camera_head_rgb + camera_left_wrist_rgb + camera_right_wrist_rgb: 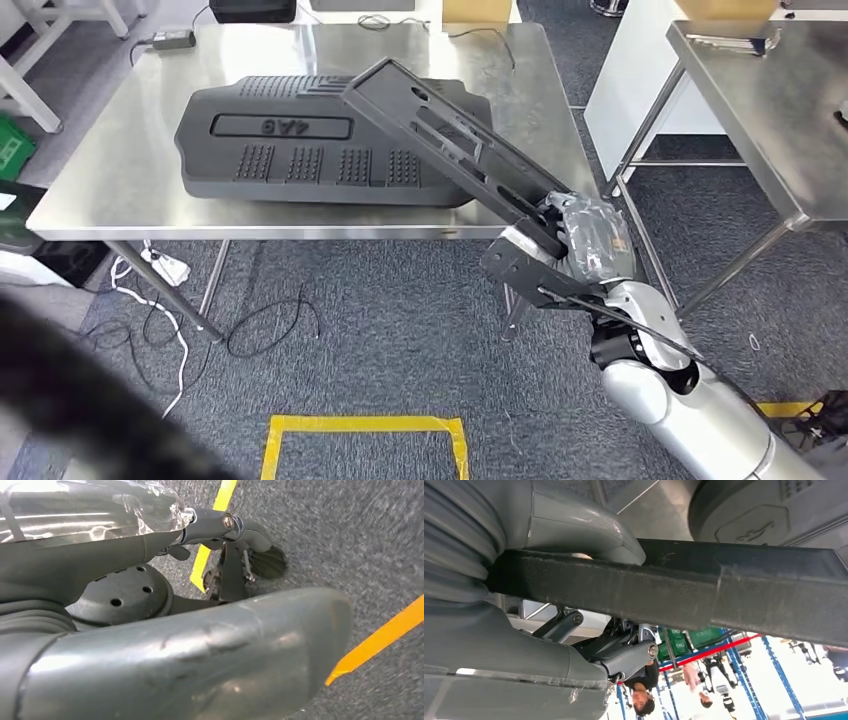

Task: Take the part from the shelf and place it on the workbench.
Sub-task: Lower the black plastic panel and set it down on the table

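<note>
At workbench front-right corner: long black flat plastic part w/ slots and holes, tilted; far end up over the tabletop, near end past the front edge, over the carpet.
Part contact: far end overlaps the big cover in head view; can't tell if it touches cover or tabletop.
Right hand: wrapped in clear film, closed round the near end of the part, off the workbench's front-right corner. Right wrist view: thick grey thumb pressed on one face of the black bar, darker fingers curled on the other face. Firm hold.
Right arm: silver, comes in from lower right of head view.
Left hand: hangs over the floor; grey thumb big in left wrist view, dark fingers partly bent, nothing seen in them. Open or closed – can't tell.
Workbench: stainless steel table, metal legs, on grey carpet.
On tabletop: large black moulded plastic cover w/ ribbed patches and raised lettering, lying flat, mid tabletop, nearer front edge.
Back edge: black power adapter w/ cable at back-left corner.
Floor: yellow tape rectangle in front of workbench; white power strip and cables by front-left leg.
Right side: second steel table, apart from the workbench.
Right wrist view bkgd: people, blue racking, far off.
</note>
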